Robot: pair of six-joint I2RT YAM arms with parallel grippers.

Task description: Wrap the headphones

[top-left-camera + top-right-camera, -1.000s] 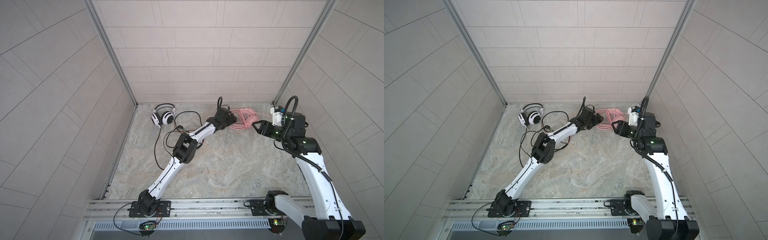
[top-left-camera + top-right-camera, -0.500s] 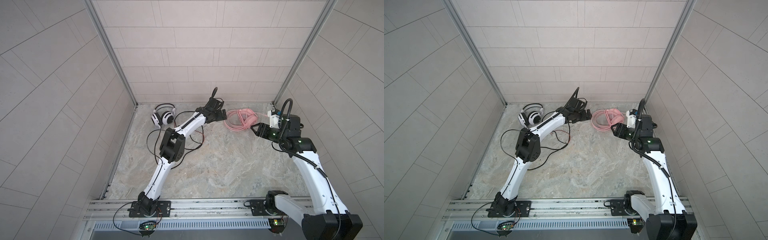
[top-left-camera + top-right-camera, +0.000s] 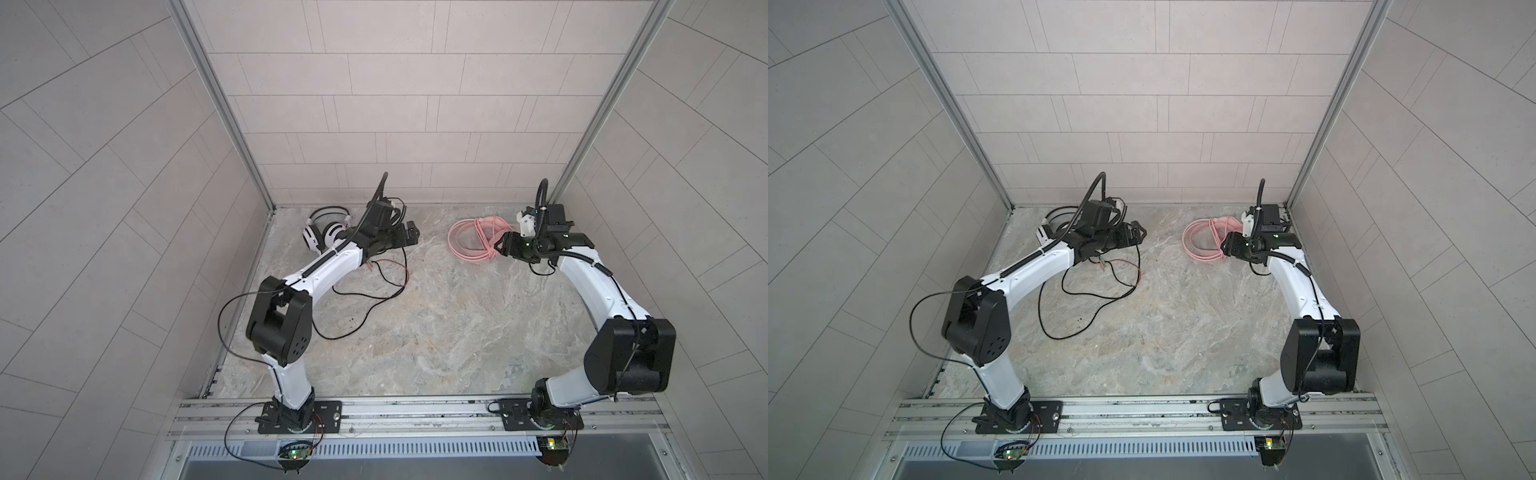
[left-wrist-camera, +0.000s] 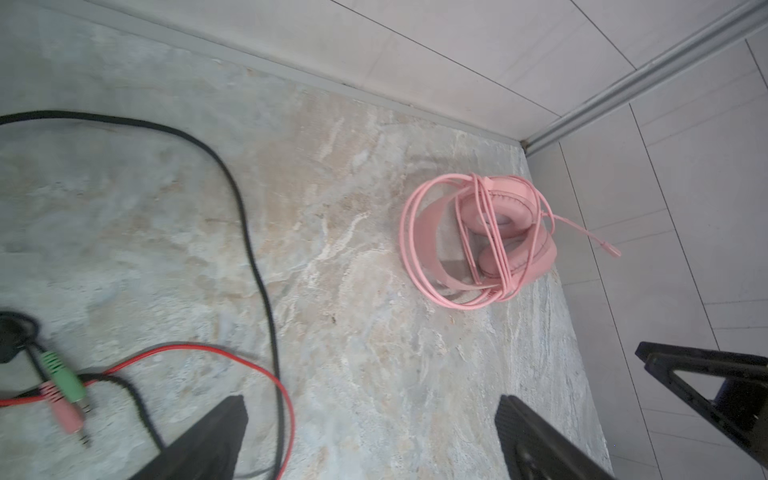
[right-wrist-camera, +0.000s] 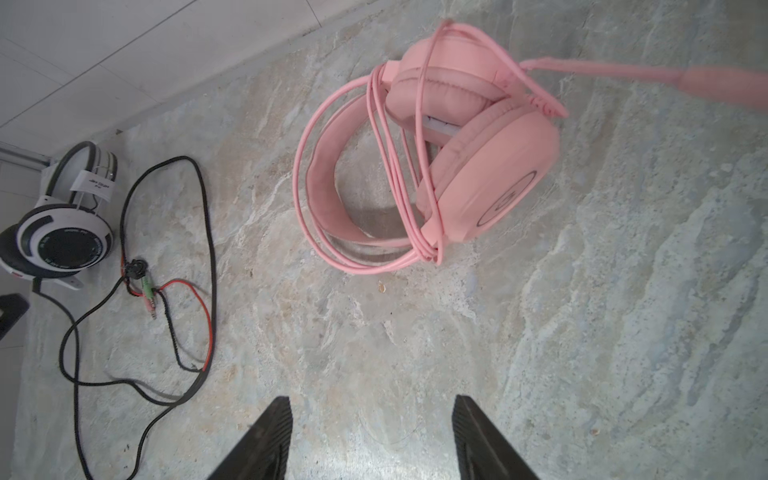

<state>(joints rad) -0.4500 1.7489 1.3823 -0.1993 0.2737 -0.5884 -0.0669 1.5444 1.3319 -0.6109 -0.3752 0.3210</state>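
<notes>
Headphones first: the pink headset [image 5: 436,137] lies at the far right of the counter [image 3: 415,332], its thin cable wound round the band and cups. The left gripper [image 4: 370,436], down at it a second ago, has swung away toward the white-and-black headset [image 5: 62,232] in the far left corner. Its fingers stand fully apart and hold nothing. The right gripper [image 5: 370,432] stays close by the pink headset, fingers partly apart and empty. The pink one looks finished. The black cable [image 4: 104,117] still sprawls loose, so it probably comes next.
</notes>
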